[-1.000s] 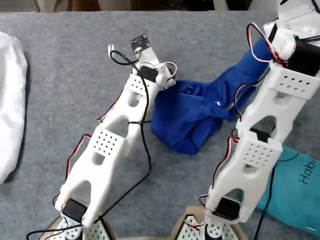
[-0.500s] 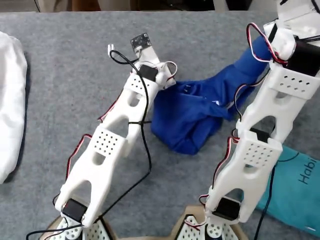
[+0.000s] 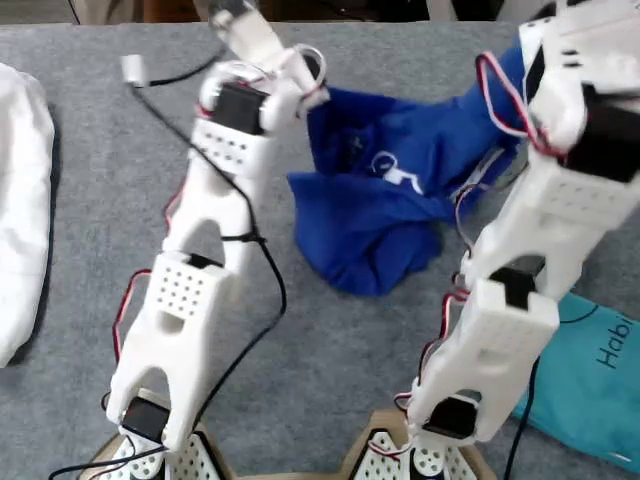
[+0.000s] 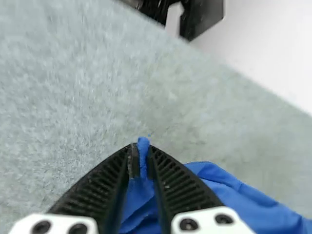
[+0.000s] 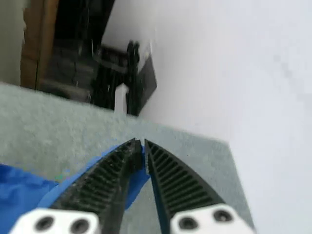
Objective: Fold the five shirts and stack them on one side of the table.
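A blue shirt (image 3: 385,200) hangs bunched between the two arms over the grey table (image 3: 110,180), its lower fold resting on the cloth. My left gripper (image 4: 141,158) is shut on one blue edge (image 4: 143,146), raised near the table's far side. My right gripper (image 5: 143,148) is shut on another edge of the blue shirt (image 5: 29,187), also lifted at the far right. A white shirt (image 3: 22,200) lies at the left edge. A teal shirt (image 3: 590,385) lies at the near right corner.
Both arm bases (image 3: 400,460) stand at the near edge. A dark stand (image 5: 129,80) and a white wall lie beyond the table's far edge. Bare grey cloth spreads between the white shirt and the left arm.
Both arms have lifted and swung toward the far side, pulling the blue shirt up and leaving it bunched between them. The white and teal shirts have not moved.
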Available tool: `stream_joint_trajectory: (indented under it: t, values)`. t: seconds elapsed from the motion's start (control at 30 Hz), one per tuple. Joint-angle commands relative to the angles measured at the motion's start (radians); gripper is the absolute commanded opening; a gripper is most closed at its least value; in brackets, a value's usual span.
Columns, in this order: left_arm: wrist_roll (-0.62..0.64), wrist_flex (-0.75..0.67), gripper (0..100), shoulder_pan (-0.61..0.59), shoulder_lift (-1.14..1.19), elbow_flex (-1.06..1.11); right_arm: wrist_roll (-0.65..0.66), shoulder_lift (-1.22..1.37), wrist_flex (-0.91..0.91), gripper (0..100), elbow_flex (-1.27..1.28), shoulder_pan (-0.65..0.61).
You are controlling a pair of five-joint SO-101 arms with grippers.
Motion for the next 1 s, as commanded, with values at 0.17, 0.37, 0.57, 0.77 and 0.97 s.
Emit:
stream_joint_trajectory:
  t: [0.17, 0.37, 0.57, 0.77, 0.97]
  values:
    - [-0.118, 0.152, 2, -0.011, -0.406, -0.046, -0.121, -0.331, -0.11, 0.5, -0.038, -0.028]
    - [-0.258, 0.21, 2, -0.021, -0.662, -0.041, -0.121, -0.487, -0.11, 0.5, -0.036, -0.024]
    - [-0.356, 0.233, 2, -0.037, -0.866, -0.038, -0.069, -0.544, -0.097, 0.5, -0.035, -0.027]
    - [-0.359, 0.25, 2, -0.163, -0.938, -0.032, -0.035, -0.555, -0.023, 0.5, -0.035, -0.025]
    - [-0.359, 0.259, 2, -0.233, -0.94, 0.114, -0.008, -0.568, 0.009, 0.5, 0.097, -0.008]
